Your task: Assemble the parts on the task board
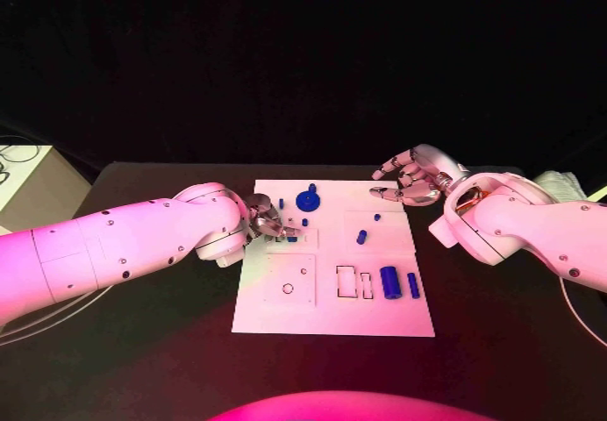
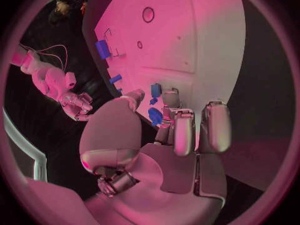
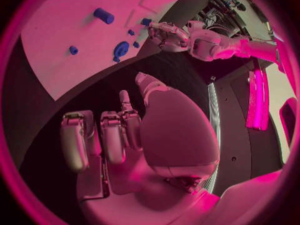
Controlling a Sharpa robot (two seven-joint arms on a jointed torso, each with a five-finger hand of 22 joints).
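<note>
My left hand [image 1: 262,219] was over the near-left part of the white plastic task board [image 1: 285,311], fingers partly open over a small blue part [image 2: 155,116] — I judged it not yet pinched between my fingertips [image 2: 170,101]. Another small blue piece [image 2: 155,89] stood in the board right at my fingertips, so the step in hand looked like picking up this part beside that one.

My right hand [image 1: 411,180] hung beyond the board's far-right corner, over the black counter [image 1: 152,351], fingers loosely apart and holding nothing, well clear of the pieces.

Ahead of my left hand sat the round blue knob-like part [image 1: 308,200]; off toward my right hand lay a short blue peg [image 1: 362,236], and nearer my body two blue cylinders [image 1: 391,282] lay side by side next to the rectangular outlines.

The next move, as I judged it, called for closing my fingertips on the part before reaching for the cylinders.
</note>
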